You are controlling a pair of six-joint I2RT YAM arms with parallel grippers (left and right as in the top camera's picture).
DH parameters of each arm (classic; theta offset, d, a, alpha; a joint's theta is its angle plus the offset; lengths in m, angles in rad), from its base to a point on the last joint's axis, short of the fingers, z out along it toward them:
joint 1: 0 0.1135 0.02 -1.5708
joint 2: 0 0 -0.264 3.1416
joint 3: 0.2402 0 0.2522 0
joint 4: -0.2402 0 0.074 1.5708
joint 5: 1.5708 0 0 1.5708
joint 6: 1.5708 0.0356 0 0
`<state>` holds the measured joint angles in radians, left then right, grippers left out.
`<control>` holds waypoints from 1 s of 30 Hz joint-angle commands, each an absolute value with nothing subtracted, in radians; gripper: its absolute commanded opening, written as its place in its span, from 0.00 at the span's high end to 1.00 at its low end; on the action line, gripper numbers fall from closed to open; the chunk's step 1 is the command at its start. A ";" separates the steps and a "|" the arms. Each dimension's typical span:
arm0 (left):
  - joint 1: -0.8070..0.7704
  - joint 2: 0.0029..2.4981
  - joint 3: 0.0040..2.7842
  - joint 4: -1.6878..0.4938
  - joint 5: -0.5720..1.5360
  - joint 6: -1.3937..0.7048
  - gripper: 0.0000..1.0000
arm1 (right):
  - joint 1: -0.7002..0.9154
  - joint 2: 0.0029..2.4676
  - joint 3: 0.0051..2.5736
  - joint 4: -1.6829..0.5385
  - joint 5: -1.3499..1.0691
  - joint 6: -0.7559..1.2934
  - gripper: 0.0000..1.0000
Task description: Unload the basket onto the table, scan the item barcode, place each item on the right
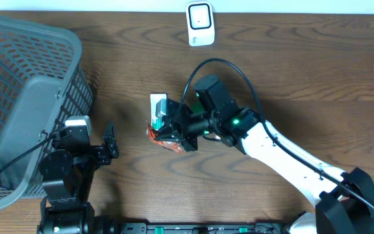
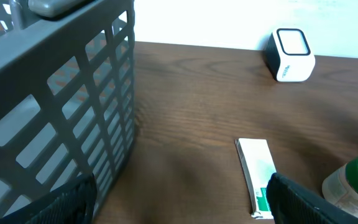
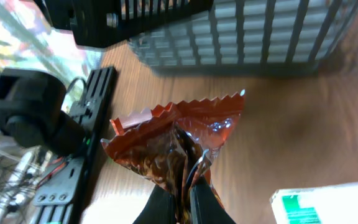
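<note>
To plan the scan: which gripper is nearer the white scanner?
Right. The right gripper, holding the red snack packet, is mid-table, short of the scanner; the left gripper is farther, by the basket.

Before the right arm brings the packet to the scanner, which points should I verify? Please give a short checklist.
1. Right gripper shut on the red snack packet: ok.
2. Packet's barcode facing outward: cannot tell, no barcode is seen.
3. Scanner standing free, nothing before its face: ok.
4. White-green box lies beside the packet, outside the grip: ok.
5. Left gripper open, apart from the packet: ok.
6. Packet lifted off the wood: cannot tell.
</note>
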<state>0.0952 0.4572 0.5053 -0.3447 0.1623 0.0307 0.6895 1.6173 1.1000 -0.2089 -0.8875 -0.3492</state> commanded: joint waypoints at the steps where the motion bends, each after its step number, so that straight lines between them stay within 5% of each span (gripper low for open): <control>1: 0.093 0.456 0.505 -0.345 0.172 0.045 0.12 | 0.675 1.684 1.093 -0.125 -0.985 -0.329 0.99; 13: 0.093 0.456 0.505 -0.345 0.172 0.045 0.12 | 0.668 1.980 1.093 0.244 -1.481 -0.194 0.99; 30: 0.093 0.456 0.505 -0.345 0.172 0.045 0.12 | 0.673 2.014 1.091 0.117 -1.530 -0.197 0.98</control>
